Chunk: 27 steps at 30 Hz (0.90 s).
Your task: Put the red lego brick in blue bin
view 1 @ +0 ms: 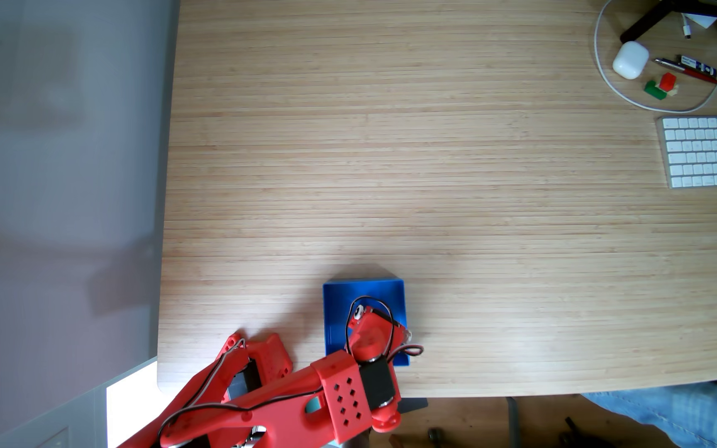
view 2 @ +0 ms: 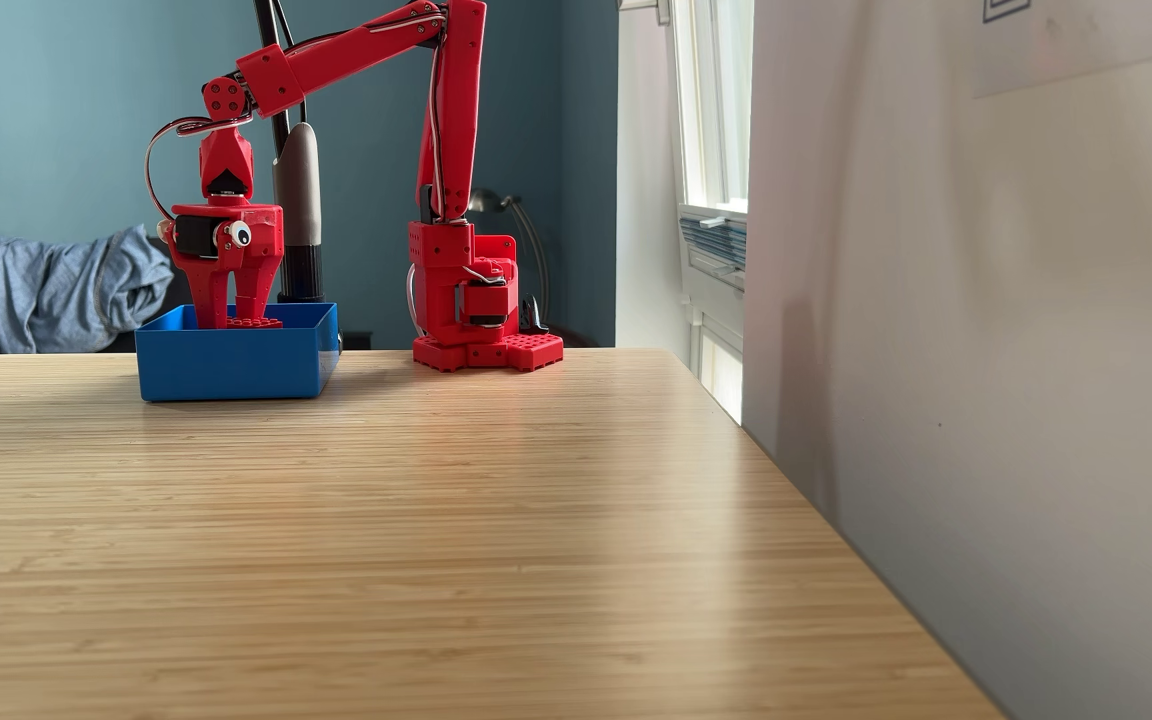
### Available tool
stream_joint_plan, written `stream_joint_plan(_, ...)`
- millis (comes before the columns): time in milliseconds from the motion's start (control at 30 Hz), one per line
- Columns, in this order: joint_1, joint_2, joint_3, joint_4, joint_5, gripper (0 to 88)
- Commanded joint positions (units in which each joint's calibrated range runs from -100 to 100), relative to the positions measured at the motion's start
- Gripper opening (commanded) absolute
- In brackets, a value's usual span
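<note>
The blue bin stands on the wooden table near the arm's base; from above, the blue bin lies close to the table's lower edge. My gripper points straight down with its fingers dipped just inside the bin. The red lego brick sits flat and level at the fingertips, about at rim height, sticking out to the right of them. The fingers are closed on it with a narrow gap between them. In the top-down fixed view the arm's wrist covers the fingers and the brick.
The arm's base stands right of the bin. A keyboard, a white case, pens and small red and green bricks lie at the far corner. A person's leg is beside the table edge.
</note>
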Motion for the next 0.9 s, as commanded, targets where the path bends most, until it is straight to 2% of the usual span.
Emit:
stream_joint_plan(0,-0.07,-3.83,-0.62,-0.24,0.1,0.2)
stream_joint_plan(367,-0.64,-3.75,-0.07,-0.16,0.1,9.9)
stream_joint_plan(667,-0.71,-3.75,-1.89,0.41,-0.1,13.5)
stream_joint_plan(867,-0.71,-3.75,-9.87,10.31,-0.1,11.5)
